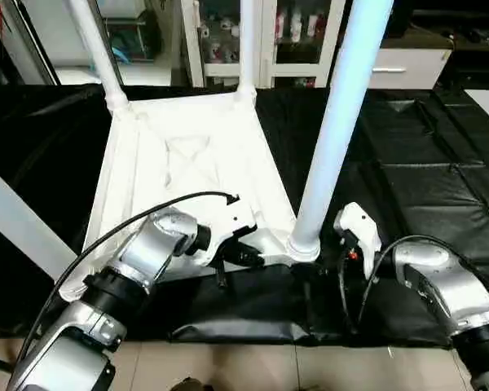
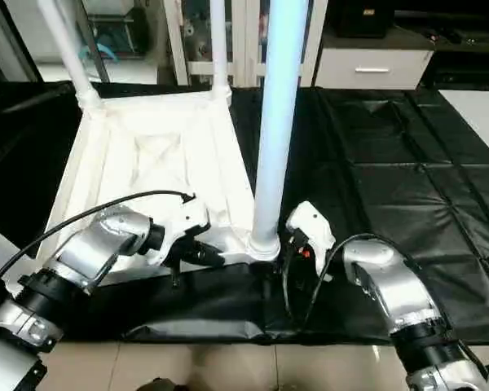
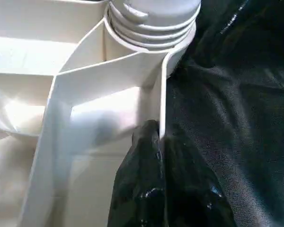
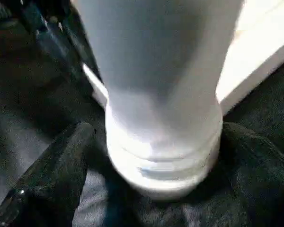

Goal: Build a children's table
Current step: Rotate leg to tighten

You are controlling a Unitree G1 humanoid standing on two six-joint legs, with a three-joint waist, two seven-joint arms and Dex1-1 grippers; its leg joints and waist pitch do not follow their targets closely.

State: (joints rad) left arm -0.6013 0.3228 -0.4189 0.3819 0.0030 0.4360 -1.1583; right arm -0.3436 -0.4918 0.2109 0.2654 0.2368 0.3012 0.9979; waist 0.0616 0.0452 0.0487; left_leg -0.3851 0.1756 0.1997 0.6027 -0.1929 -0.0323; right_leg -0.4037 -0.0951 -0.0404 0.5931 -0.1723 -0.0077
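Left wrist view: left hand (image 3: 154,142) clamped on tabletop (image 1: 187,163) rim, right hand (image 4: 156,156) wide open round near leg (image 4: 161,94) base

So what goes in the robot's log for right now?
left gripper: shut on top rim | right gripper: open around near leg base | legs up: four seen

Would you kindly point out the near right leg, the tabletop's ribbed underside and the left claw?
Near right leg (image 1: 336,122), left eye view, mid shaft.
Tabletop underside (image 1: 187,155), left eye view, X-brace ribs.
Left claw (image 3: 158,142), left wrist view, between fingertips pinching the rim wall.
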